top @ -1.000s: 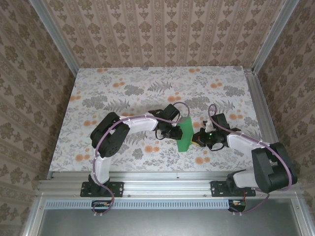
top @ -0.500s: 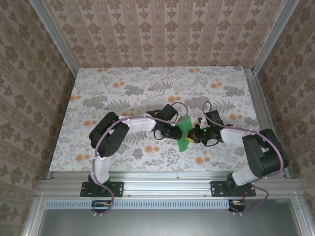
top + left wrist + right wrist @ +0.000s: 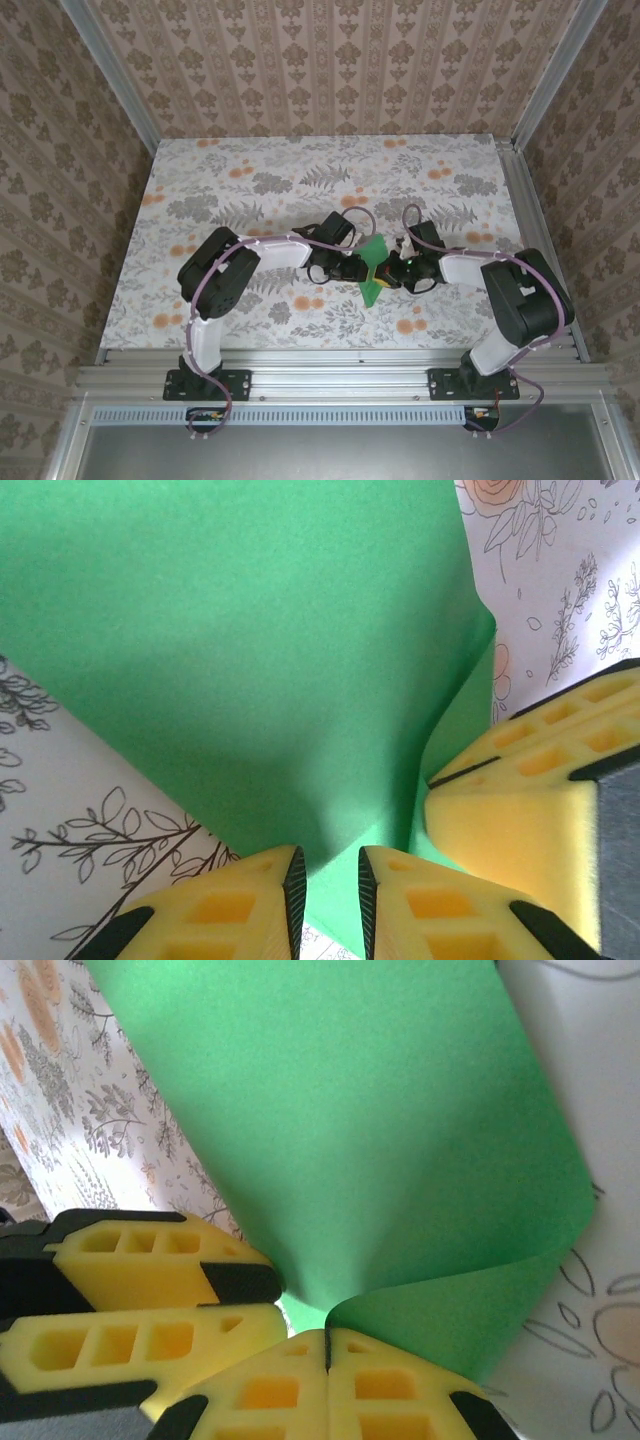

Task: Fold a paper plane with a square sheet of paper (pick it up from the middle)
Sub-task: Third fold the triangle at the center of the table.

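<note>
Pinch point of right gripper [image 3: 327, 1338] reads clearly at its wrist: pads pressed together on a curled edge of the square sheet of paper [image 3: 350, 1130]. Left gripper [image 3: 330, 870] is harder to read: narrow gap between its pads, green runs into it, can't tell if it really grips. Sheet edges are cut off in both wrist views. Overhead it's a small bent green shape [image 3: 375, 266] standing between the two grippers, with finger detail too small to make out. Floral grey-orange table [image 3: 250, 170] underneath, patterned wallpaper walls [image 3: 330, 60] around, aluminium rail [image 3: 330, 382] at near edge.
</note>
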`<state>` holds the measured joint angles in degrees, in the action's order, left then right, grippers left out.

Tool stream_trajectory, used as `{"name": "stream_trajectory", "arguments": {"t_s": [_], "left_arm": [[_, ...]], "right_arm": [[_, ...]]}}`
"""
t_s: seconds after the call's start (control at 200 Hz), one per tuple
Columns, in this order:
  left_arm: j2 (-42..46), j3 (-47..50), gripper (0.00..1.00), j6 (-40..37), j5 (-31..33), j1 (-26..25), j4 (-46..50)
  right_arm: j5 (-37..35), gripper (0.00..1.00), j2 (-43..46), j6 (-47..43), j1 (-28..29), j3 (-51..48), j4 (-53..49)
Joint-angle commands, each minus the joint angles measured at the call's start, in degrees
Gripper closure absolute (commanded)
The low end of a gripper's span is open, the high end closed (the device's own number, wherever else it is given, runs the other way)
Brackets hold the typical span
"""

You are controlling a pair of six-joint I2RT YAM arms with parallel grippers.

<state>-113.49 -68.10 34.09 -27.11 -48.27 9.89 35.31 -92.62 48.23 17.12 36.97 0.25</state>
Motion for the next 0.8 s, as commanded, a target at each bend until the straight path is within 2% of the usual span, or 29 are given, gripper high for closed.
{"name": "stream_trajectory", "arguments": {"t_s": [0.0,0.29,0.585,0.795], "left_arm": [[1.56,1.16,0.75,1.29,-0.61,0.64,-0.44],[1.28,-2.83,0.76,-1.32,-1.35,3.58,2.97],[-2.9,-7.11,0.76,-4.66,-2.11,6.23,6.48],[-5.15,-7.84,0.76,-5.52,-3.09,6.35,6.9]], "right_arm": [[-1.72,0.98,-2.36,-0.14,0.54,1.54,0.04],[-5.07,0.98,-4.04,-4.01,1.57,3.46,-6.25],[-5.31,0.98,-4.46,-4.73,1.51,3.72,-7.08],[-4.91,0.98,-3.76,-4.21,1.65,4.16,-6.9]]}}
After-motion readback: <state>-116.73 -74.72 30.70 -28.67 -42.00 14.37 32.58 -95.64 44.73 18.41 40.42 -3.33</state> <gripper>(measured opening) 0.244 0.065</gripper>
